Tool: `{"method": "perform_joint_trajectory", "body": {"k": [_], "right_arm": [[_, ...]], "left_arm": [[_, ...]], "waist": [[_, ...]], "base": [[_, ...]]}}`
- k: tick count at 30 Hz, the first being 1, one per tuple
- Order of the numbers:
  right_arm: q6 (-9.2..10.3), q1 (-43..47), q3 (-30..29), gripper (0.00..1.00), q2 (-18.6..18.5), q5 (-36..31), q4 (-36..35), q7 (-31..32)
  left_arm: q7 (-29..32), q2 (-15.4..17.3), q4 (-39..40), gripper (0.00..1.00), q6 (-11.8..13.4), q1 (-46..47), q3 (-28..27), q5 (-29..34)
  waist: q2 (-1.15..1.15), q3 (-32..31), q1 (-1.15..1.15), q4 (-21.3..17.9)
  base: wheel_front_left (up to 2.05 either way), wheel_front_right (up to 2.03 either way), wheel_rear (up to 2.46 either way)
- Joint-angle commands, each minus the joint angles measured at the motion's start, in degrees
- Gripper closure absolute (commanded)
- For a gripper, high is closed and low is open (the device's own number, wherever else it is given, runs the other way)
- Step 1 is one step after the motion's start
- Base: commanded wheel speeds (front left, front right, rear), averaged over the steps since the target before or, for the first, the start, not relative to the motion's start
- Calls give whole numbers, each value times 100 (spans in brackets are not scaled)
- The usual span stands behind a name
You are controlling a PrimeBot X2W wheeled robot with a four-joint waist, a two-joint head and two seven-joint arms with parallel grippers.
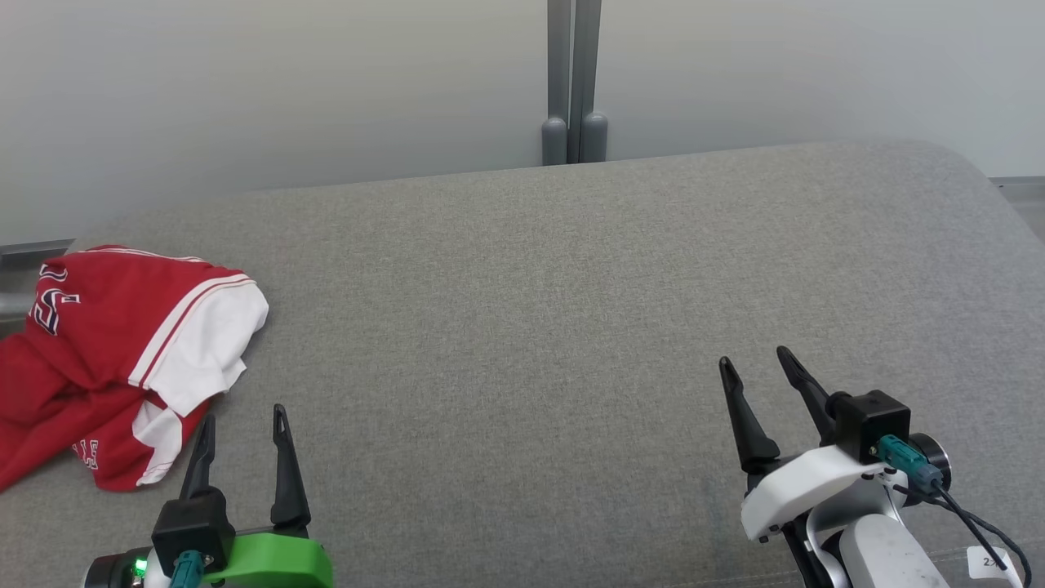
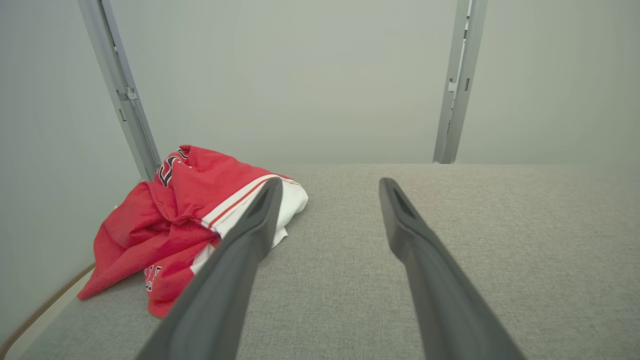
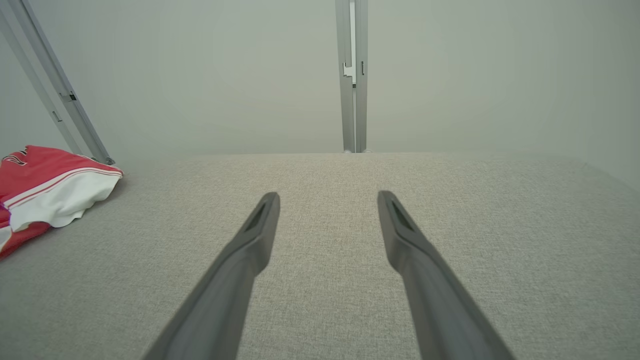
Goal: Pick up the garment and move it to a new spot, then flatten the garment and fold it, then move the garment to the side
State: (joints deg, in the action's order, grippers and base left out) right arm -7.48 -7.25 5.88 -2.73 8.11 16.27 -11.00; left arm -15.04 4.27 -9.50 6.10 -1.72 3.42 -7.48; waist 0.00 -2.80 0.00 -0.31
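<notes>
Both wide, the left gripper (image 1: pixel 245 413) and right gripper (image 1: pixel 753 357) hover over grey cushion (image 1: pixel 522 327), red garment (image 1: pixel 106 327) just beside the left.

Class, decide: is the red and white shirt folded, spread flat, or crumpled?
Crumpled. The shirt lies bunched in a loose heap on the grey surface, its cloth creased and overlapping unevenly.

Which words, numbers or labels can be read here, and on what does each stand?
"S": white and navy letter on the crumpled red and white fabric garment; the rest is folded away.
White letters near its lower edge: too small to read.
"2": on the small white tag at the head view's lower right; the rest is blurred.
</notes>
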Motion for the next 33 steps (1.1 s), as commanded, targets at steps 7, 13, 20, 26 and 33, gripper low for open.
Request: {"method": "perform_joint_trajectory", "body": {"k": [7,13,20,26,33], "right_arm": [[-2,-39,-29,0,-27,158,41,9],[-2,-48,-18,0,-27,215,66,-2],[-2,-59,0,0,-27,263,98,-24],[-2,-66,8,0,-27,280,117,-34],[-2,-21,-5,0,-27,301,141,-50]], "left_arm": [[-20,35,3,0,-47,5,-17,-77],[-20,47,-14,0,-50,8,-21,-113],[-20,44,6,0,-69,7,-4,-136],[-20,39,-3,0,-72,11,7,-155],[-20,46,-21,0,-16,23,-6,-147]], "waist": [[0,-1,0,2],[0,-8,0,1],[0,-19,0,6],[0,-20,0,26],[0,-25,0,201]], "base": [[0,0,0],[0,0,0],[0,0,0],[0,0,0],[0,0,0]]}}
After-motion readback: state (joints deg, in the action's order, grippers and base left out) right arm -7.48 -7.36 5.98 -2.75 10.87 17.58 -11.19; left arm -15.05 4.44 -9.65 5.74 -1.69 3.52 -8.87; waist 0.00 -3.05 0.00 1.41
